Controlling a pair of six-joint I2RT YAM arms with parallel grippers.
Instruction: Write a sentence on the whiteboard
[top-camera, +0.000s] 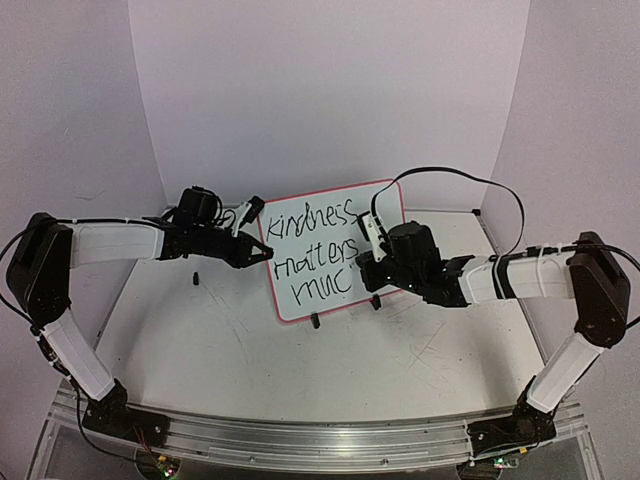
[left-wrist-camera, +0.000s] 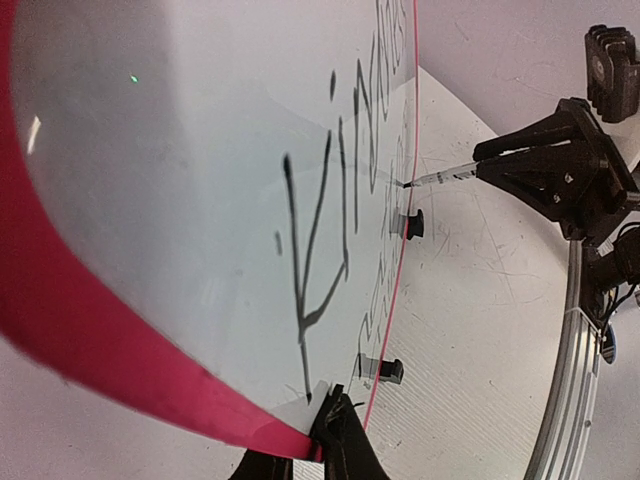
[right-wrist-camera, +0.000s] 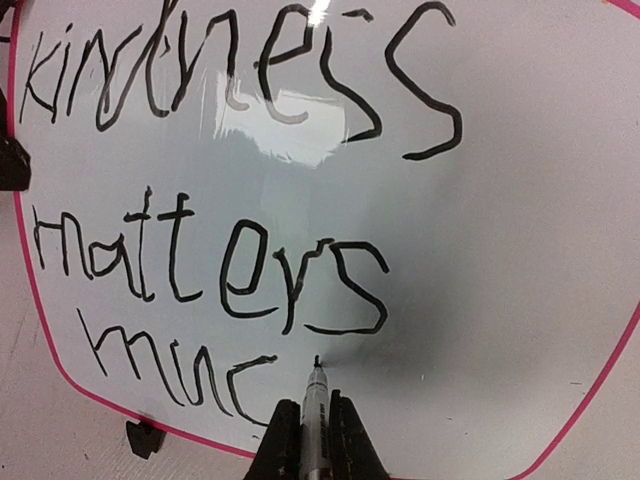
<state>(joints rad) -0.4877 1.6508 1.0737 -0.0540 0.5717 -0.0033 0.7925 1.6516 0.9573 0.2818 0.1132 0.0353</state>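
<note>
The whiteboard (top-camera: 290, 300) stands upright on two black clip feet (top-camera: 316, 321) at the middle of the table. The sentence (top-camera: 318, 250) on it reads "kindness matters muc" in three lines, clearest in the right wrist view (right-wrist-camera: 250, 260). My left gripper (top-camera: 262, 252) is shut on the board's left red-pink rim (left-wrist-camera: 150, 380), its fingertips (left-wrist-camera: 340, 425) pinching the edge. My right gripper (top-camera: 368, 268) is shut on a black marker (right-wrist-camera: 315, 410). The marker's tip (right-wrist-camera: 317, 360) touches the board just right of the "c". The marker also shows in the left wrist view (left-wrist-camera: 440, 178).
A small black piece (top-camera: 197, 277) lies on the grey tabletop left of the board. An aluminium rail (top-camera: 300, 440) runs along the near edge. White backdrop walls (top-camera: 330, 90) enclose the back and sides. A black cable (top-camera: 480, 185) loops above the right arm.
</note>
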